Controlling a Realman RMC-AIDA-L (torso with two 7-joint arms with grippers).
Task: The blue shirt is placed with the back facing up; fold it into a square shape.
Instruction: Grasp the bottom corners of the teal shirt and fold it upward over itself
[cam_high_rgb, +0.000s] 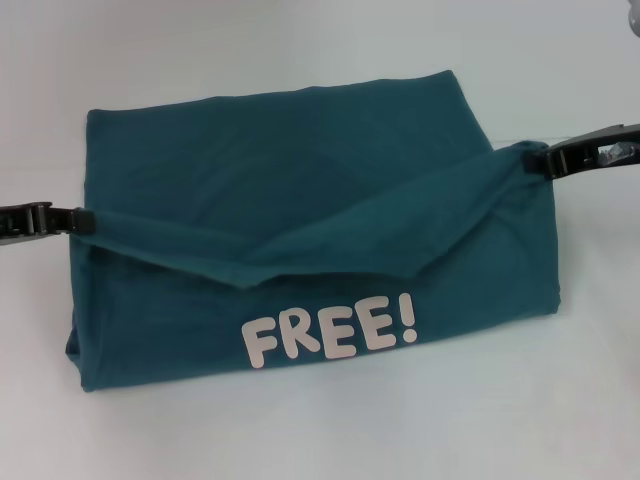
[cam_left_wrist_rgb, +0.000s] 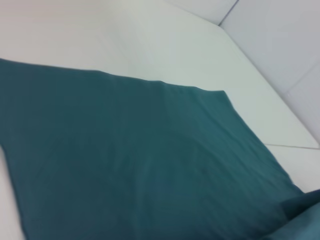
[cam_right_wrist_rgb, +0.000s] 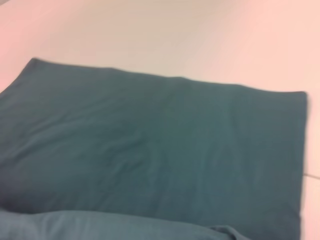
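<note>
Nearest the camera in the head view lies the near edge of the blue shirt (cam_high_rgb: 300, 200), where white block letters spelling "FREE!" (cam_high_rgb: 330, 330) show on the lower panel. The garment rests on the white worktop (cam_high_rgb: 320, 430), spanning most of its width.

Reading from left to right: the left hand (cam_high_rgb: 78, 220) reaches in from the left edge and is closed on the shirt's left border, pinching a folded layer there. Between the two hands a flap of cloth sags toward the lettering, forming a shallow downward point near the middle. The right hand (cam_high_rgb: 545, 160) comes in from the right, somewhat higher, and is clamped on a bunched corner of the same flap.

We judge the task to be well advanced: no sleeves or collar show, the outline is already a compact block with the sleeves presumably tucked inside, and a crosswise fold is in hand. What remains, in our estimate, is to carry the held edge across, lay it flat, and even the corners, since the outline is wider than deep and the flap is slack.

The fabric is a dark teal-blue, matte and soft; both wrist views show its far panel lying smooth, with only faint ripples.
</note>
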